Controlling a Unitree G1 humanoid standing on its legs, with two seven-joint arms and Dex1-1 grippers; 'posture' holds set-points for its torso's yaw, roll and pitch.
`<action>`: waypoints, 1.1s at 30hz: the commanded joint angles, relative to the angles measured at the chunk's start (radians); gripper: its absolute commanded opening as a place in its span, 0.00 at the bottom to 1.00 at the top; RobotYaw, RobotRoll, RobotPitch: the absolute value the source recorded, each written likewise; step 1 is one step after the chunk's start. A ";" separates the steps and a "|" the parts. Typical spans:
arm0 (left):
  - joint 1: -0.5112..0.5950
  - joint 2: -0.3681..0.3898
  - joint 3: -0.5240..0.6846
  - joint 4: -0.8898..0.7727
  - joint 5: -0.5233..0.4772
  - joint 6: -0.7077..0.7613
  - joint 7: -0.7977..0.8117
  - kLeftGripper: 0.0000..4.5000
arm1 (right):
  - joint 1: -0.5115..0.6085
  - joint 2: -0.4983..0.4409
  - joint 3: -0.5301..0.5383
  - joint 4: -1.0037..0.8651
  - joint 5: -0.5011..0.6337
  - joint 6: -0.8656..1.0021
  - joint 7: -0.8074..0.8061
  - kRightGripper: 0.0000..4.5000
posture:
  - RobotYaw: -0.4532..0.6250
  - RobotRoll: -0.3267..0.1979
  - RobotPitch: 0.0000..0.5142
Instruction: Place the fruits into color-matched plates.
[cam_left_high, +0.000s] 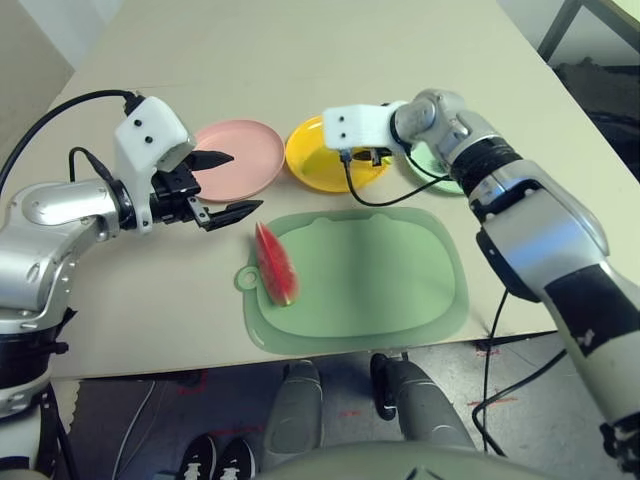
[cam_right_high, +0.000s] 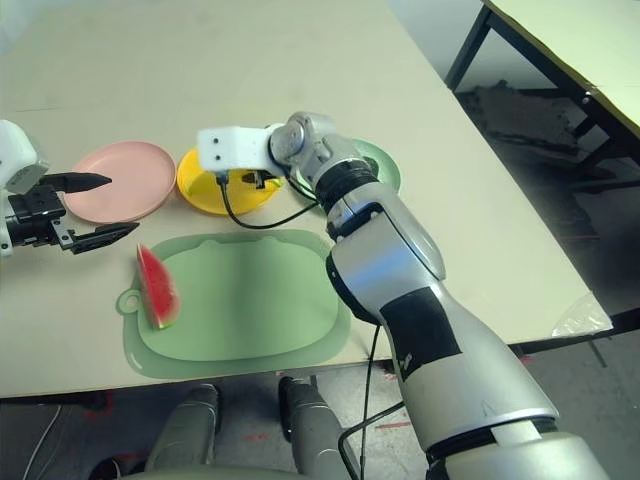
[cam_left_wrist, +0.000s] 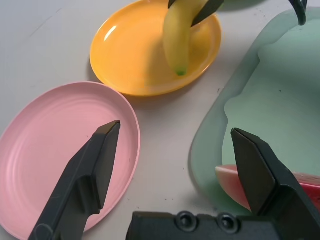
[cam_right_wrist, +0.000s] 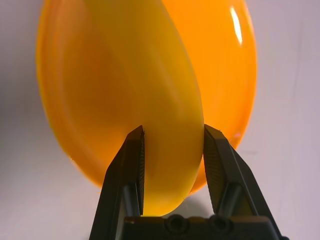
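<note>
Banana: the yellow banana (cam_right_wrist: 165, 115) was clamped between the fingers of the right gripper (cam_right_wrist: 172, 145), hanging over the yellow plate (cam_left_high: 318, 160); whether its tip touched the plate I could not tell. It had not been let go.
Watermelon wedge: the red wedge with green rind (cam_left_high: 275, 263) lay on the left end of the pale green mat (cam_left_high: 390, 290), not yet on any plate.
Avocado: none could be made out; the right arm covered most of the mint green plate (cam_right_high: 378, 165), so whether it already lay there stayed unknown.
Pink plate: it (cam_left_high: 250, 155) sat bare, just left of the yellow plate and beyond the mat's left corner.
Left gripper: it (cam_left_high: 222, 185) hovered with jaws spread wide and holding nothing, between the pink plate's near rim and the watermelon wedge.
Progress: judged about one fruit nearly placed; releasing the banana and moving the wedge to the pink plate remained, with the avocado unsettled.
Surroundings: the beige table (cam_left_high: 300, 60) carried the three plates in a row beyond the mat; a black cable (cam_left_high: 385, 197) from the right wrist looped just beyond the mat's far edge.
Obstacles: nothing lay between the wedge and the pink plate; the two grippers worked near each other, so crowding looked like the main risk.
</note>
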 joint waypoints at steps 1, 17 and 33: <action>0.010 -0.002 -0.002 -0.005 0.008 0.008 0.004 1.00 | 0.012 0.006 0.000 0.006 -0.027 -0.003 -0.022 0.37 | 0.52 0.62 0.41; -0.034 0.010 -0.042 0.066 0.059 -0.086 -0.051 1.00 | -0.028 -0.055 -0.048 -0.026 -0.006 -0.090 0.096 0.99 | 0.47 0.62 0.39; -0.315 0.135 -0.324 0.207 0.164 -0.589 -0.695 1.00 | 0.684 -0.397 -0.437 -1.490 0.831 1.274 0.742 0.99 | 0.43 0.62 0.39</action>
